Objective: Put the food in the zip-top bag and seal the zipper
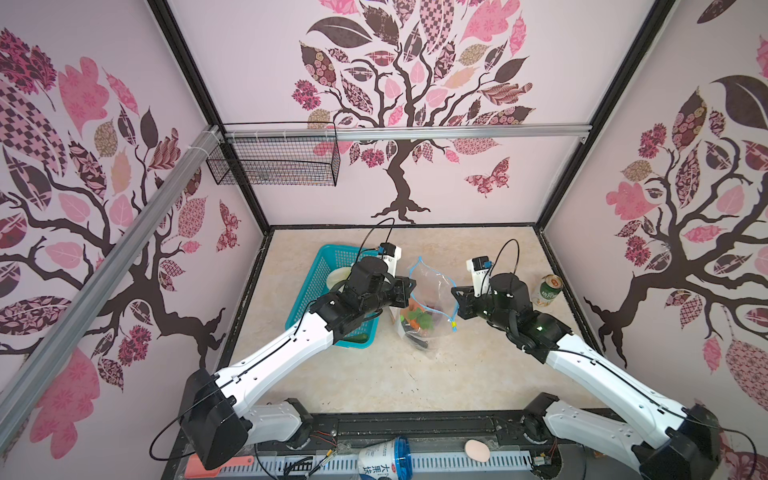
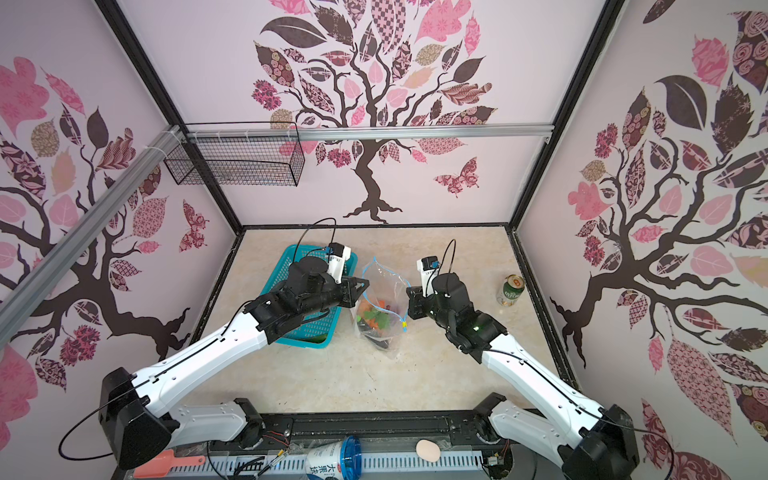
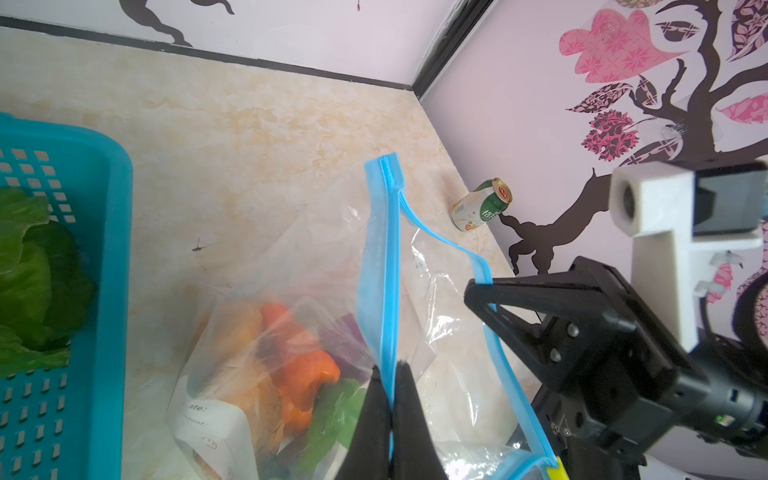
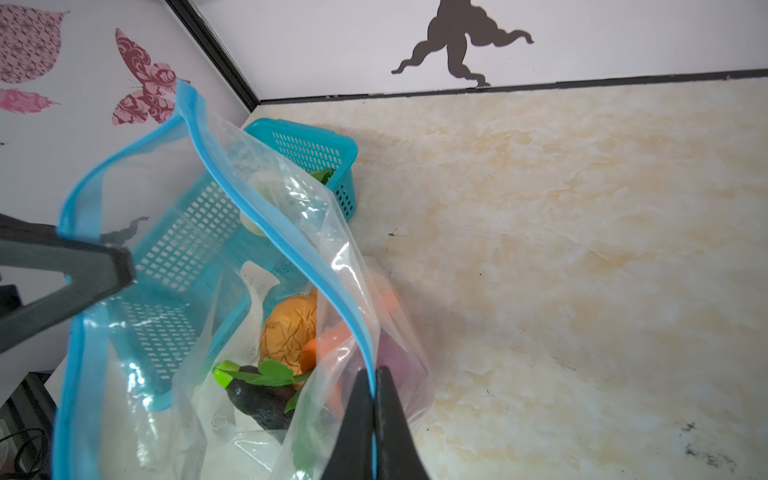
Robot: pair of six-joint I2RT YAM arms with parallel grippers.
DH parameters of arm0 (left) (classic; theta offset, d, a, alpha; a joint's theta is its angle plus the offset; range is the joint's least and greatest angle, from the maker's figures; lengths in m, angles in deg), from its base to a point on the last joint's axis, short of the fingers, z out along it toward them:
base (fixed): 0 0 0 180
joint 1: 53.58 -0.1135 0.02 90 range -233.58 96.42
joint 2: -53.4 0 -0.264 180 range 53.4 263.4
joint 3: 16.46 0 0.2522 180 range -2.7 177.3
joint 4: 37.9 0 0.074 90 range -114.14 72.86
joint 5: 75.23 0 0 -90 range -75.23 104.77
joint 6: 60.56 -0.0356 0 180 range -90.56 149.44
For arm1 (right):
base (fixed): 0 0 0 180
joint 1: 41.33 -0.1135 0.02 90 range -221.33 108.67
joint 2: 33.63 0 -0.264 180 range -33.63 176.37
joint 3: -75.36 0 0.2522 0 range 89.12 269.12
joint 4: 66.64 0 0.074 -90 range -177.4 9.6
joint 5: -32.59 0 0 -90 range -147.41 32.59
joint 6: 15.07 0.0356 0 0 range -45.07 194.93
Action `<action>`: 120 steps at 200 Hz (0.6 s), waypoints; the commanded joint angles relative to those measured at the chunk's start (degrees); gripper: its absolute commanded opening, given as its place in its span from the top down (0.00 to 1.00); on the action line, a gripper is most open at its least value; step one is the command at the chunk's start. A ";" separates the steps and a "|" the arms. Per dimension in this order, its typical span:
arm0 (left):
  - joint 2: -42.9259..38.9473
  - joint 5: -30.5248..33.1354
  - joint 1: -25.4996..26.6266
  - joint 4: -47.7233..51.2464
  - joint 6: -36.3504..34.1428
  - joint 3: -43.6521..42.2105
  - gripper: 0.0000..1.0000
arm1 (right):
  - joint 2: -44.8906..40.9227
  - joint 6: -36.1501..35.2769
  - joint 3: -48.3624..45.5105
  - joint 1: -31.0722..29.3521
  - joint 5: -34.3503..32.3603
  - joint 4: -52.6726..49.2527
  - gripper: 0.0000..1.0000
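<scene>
The clear zip-top bag (image 1: pixel 432 291) (image 2: pixel 384 286) stands in mid-table, its mouth held apart. My left gripper (image 3: pixel 390 368) (image 1: pixel 412 286) is shut on one light-blue zipper (image 3: pixel 384 257) edge. My right gripper (image 4: pixel 374 370) (image 1: pixel 454 291) is shut on the opposite zipper (image 4: pixel 266 224) edge. A yellow slider (image 3: pixel 555 467) (image 1: pixel 454 324) sits at the near end. Food lies inside the bag: an orange piece (image 3: pixel 299 374), a tan potato (image 4: pixel 289 332), a dark eggplant (image 4: pixel 257 399) and green leaves. A green lettuce (image 3: pixel 29 282) lies in the teal basket (image 3: pixel 112 249).
The teal basket (image 1: pixel 307 291) stands just left of the bag, under my left arm. A green drink can (image 1: pixel 548 291) (image 3: pixel 482 210) stands near the right wall. A black wire basket (image 1: pixel 274 162) hangs at the back left. A pale egg-shaped object (image 1: pixel 477 450) rests on the front rail.
</scene>
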 commanded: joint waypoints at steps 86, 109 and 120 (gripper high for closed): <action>3.39 -6.97 -0.02 -1.93 0.05 0.51 1.00 | -9.46 -2.09 4.38 0.22 -4.06 -2.78 1.00; 6.18 -6.97 -0.08 -2.06 0.32 -0.39 1.00 | -8.01 -0.44 1.44 0.16 -3.12 -1.53 1.00; 7.43 -6.97 -0.09 -1.84 0.41 -0.70 1.00 | -7.54 0.20 0.32 0.22 -2.48 -0.79 1.00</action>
